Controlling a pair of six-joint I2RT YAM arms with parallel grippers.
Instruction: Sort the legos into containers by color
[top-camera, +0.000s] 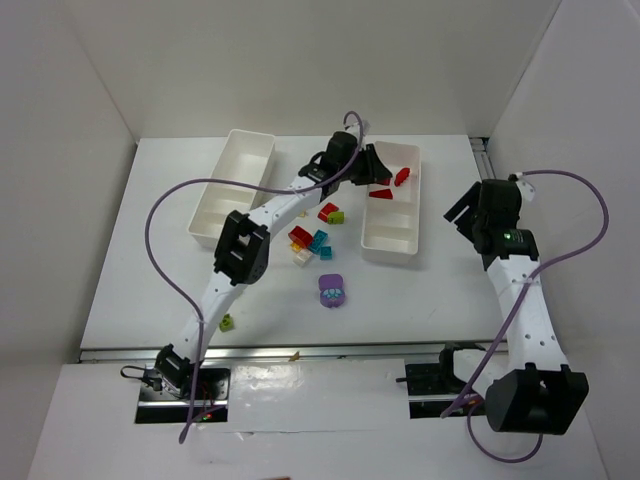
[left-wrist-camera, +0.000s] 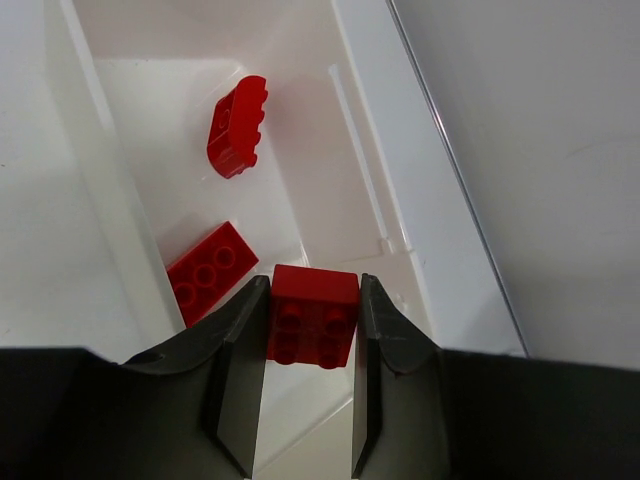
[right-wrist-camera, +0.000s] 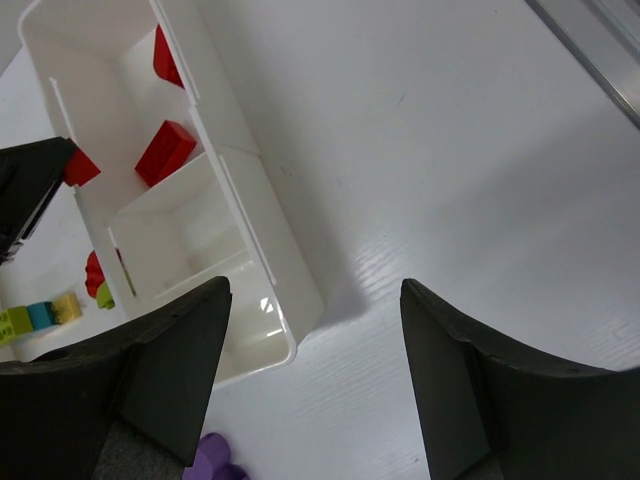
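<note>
**Red brick clamped over the right tray**

From above: shows the left gripper (top-camera: 376, 166) stretched over the far compartment of the right tray (top-camera: 398, 252), its jaws too small and dark to read here. Puts two red bricks (top-camera: 402, 176) inside that compartment. Shows the left tray (top-camera: 245, 160) partly covered by the arm. Finds a loose cluster of legos (top-camera: 318, 238) in red, lime, teal and a pale yellowish white on the table (top-camera: 150, 280) between the trays. Finds a purple piece (top-camera: 332, 290) nearer the bases and one lime brick (top-camera: 228, 321) beside the left arm. Places the right gripper (top-camera: 462, 213) off to the right of the right tray, its jaws hard to make out.

From the left wrist: shows both fingers (left-wrist-camera: 240, 340) pressed against the sides of a red two-by-two brick (left-wrist-camera: 312, 315), studs toward the camera, over the tray compartment. Cannot tell whether it touches the floor. Shows a rounded red brick (left-wrist-camera: 238, 127) farther in, and a flat red brick (left-wrist-camera: 210, 272) partly hidden behind the tray's wall.

From the right wrist: shows the right gripper's jaws spread wide with nothing between them, over bare table just beside the near end of the right tray. Cuts the left gripper at the left edge, with a red corner of its brick showing. Crops the purple piece at the bottom edge and half hides small teal, yellow and lime pieces at the left.
</note>
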